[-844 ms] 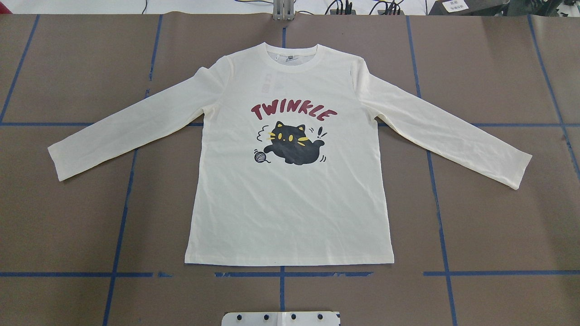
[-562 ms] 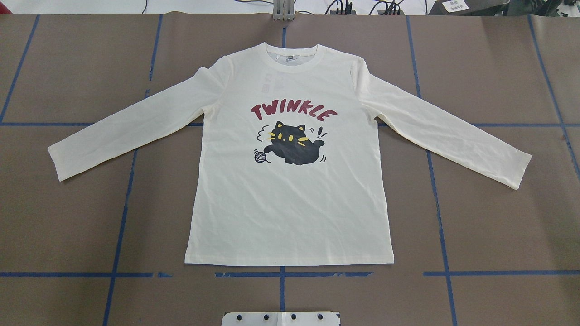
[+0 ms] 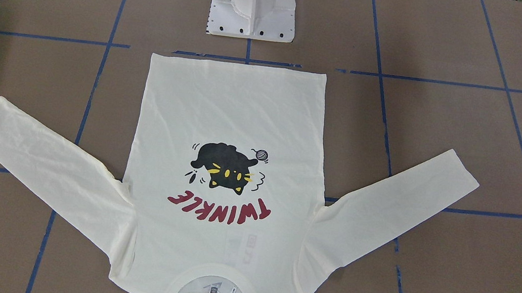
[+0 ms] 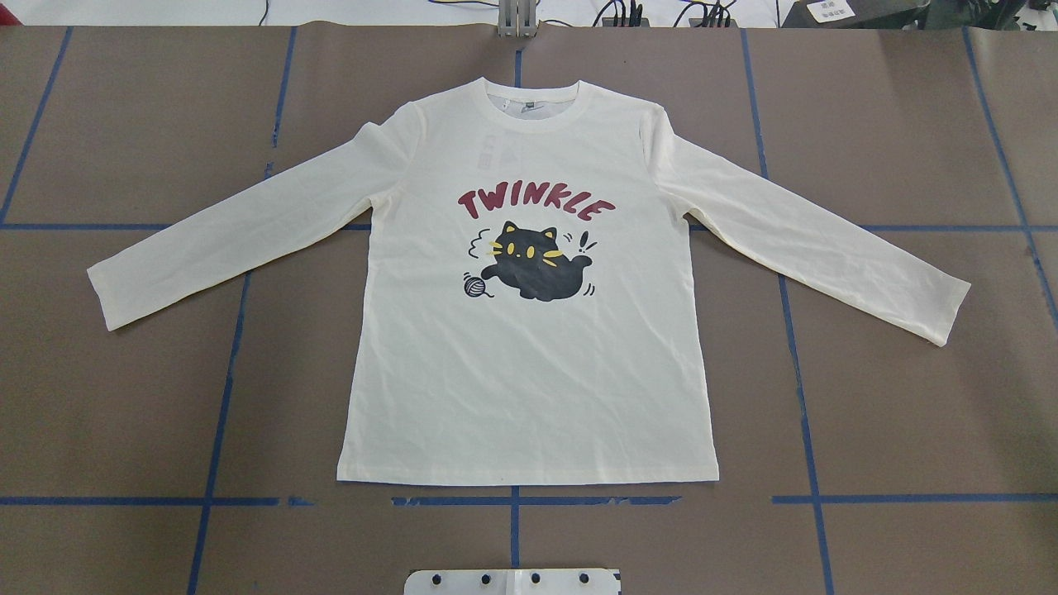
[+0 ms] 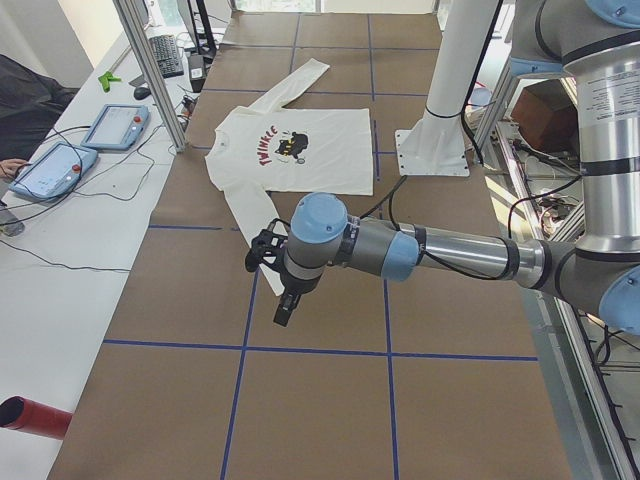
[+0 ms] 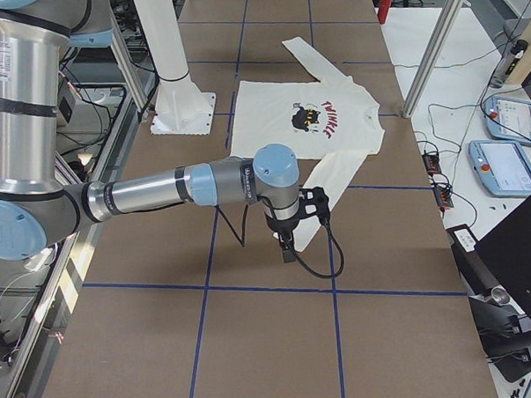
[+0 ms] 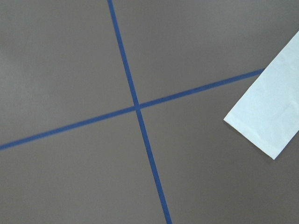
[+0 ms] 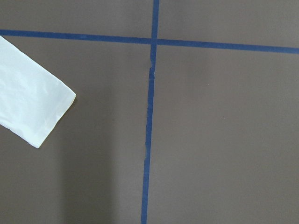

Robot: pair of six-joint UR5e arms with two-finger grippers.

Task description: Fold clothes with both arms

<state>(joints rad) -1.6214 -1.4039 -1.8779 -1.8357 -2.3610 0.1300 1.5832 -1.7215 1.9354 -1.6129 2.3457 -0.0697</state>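
The cream long-sleeved shirt point(image 4: 529, 372) lies flat on the brown table, cat print and red "TWINKLE" up, both sleeves spread out and collar away from the robot's base. It also shows in the front view point(image 3: 230, 113). My left gripper point(image 5: 285, 310) hangs above the table at the left sleeve's cuff point(image 7: 268, 116). My right gripper point(image 6: 287, 249) hangs above the table at the right sleeve's cuff point(image 8: 28, 107). Both grippers show only in the side views, so I cannot tell if they are open or shut. Neither arm appears in the overhead or front view.
The white pedestal base point(image 4: 512, 581) stands at the shirt's hem side and also shows in the front view point(image 3: 253, 6). Blue tape lines point(image 4: 512, 500) cross the table. Teach pendants point(image 5: 115, 125) and cables lie on the white side bench. A red tube point(image 5: 35, 415) lies there too.
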